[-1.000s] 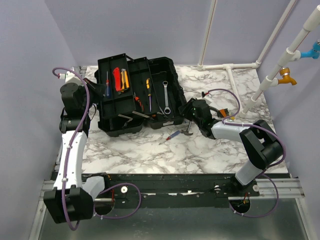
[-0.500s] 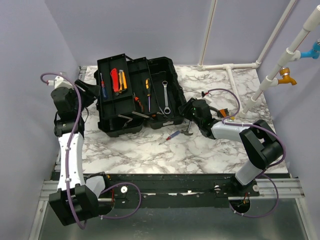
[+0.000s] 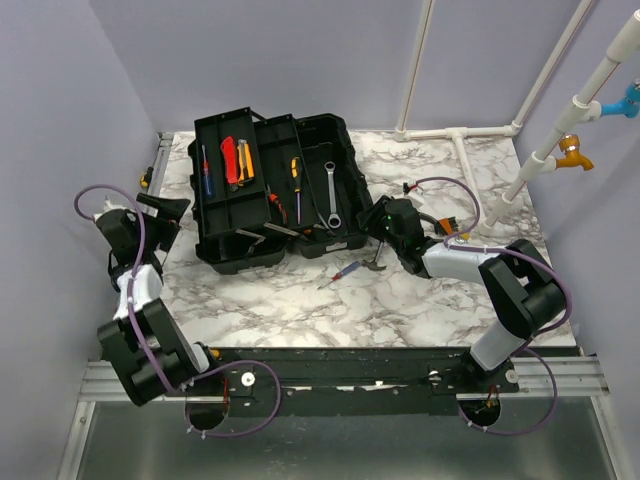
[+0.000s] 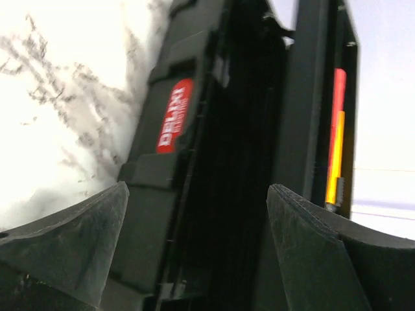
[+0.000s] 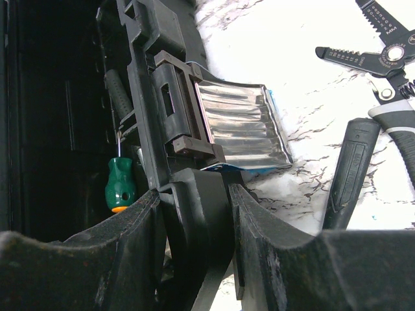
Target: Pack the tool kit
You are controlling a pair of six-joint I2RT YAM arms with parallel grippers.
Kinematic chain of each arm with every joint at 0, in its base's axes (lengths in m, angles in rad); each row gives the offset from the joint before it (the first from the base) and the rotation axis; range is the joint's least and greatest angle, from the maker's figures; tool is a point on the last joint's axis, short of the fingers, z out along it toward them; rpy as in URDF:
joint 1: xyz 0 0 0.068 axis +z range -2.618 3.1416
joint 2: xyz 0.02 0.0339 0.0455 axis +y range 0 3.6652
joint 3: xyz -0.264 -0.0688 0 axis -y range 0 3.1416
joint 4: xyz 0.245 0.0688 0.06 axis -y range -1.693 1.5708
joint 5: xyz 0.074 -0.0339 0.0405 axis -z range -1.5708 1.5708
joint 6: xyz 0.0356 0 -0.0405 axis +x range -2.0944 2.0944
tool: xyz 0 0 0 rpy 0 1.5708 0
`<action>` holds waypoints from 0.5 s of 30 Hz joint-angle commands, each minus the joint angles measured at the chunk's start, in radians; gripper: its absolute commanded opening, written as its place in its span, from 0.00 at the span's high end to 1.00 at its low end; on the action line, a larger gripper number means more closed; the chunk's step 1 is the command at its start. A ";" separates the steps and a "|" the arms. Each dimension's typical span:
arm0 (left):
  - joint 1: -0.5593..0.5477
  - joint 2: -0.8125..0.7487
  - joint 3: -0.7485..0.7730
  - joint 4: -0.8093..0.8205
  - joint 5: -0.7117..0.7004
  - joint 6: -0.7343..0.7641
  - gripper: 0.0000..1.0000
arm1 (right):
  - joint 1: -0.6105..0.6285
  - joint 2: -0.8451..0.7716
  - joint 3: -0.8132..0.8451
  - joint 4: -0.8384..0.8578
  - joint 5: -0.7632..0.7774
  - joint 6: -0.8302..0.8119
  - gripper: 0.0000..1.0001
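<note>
The black toolbox (image 3: 343,143) lies open on the marble table with its lift-out tray (image 3: 203,212) over its left half. A blue screwdriver (image 3: 205,170) and red and yellow tools (image 3: 238,158) lie in the tray. A yellow screwdriver (image 3: 295,175) and a wrench (image 3: 330,195) rest in the box. My left gripper (image 3: 163,211) hangs open and holding nothing, left of the box; its wrist view faces the box's side wall (image 4: 152,194). My right gripper (image 5: 196,194) is shut on the toolbox rim (image 5: 146,78) beside a shiny latch (image 5: 240,126).
A small red-handled screwdriver (image 3: 345,271) and a hammer (image 3: 375,262) lie on the table in front of the box. Wire strippers (image 5: 382,65) and a black handle (image 5: 350,168) sit right of my right gripper. A green screwdriver (image 5: 118,184) stands inside the box. White pipes (image 3: 460,135) run along the back right.
My left gripper opened and drew back left and toward the near edge. The right gripper has kept still on the rim.
</note>
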 commanded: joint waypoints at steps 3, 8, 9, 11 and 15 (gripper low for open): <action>0.053 0.215 -0.082 0.374 0.170 -0.162 0.10 | 0.032 0.030 0.004 -0.020 -0.059 -0.111 0.99; 0.054 0.434 -0.066 0.602 0.287 -0.283 0.10 | 0.031 0.033 0.009 -0.023 -0.066 -0.111 0.99; 0.053 0.484 -0.063 0.669 0.309 -0.323 0.10 | 0.031 0.034 0.010 -0.023 -0.066 -0.112 0.99; 0.050 0.561 -0.057 0.772 0.342 -0.381 0.10 | 0.032 0.038 0.012 -0.024 -0.066 -0.112 0.99; 0.032 0.661 -0.045 0.874 0.372 -0.439 0.13 | 0.032 0.048 0.022 -0.029 -0.072 -0.114 0.99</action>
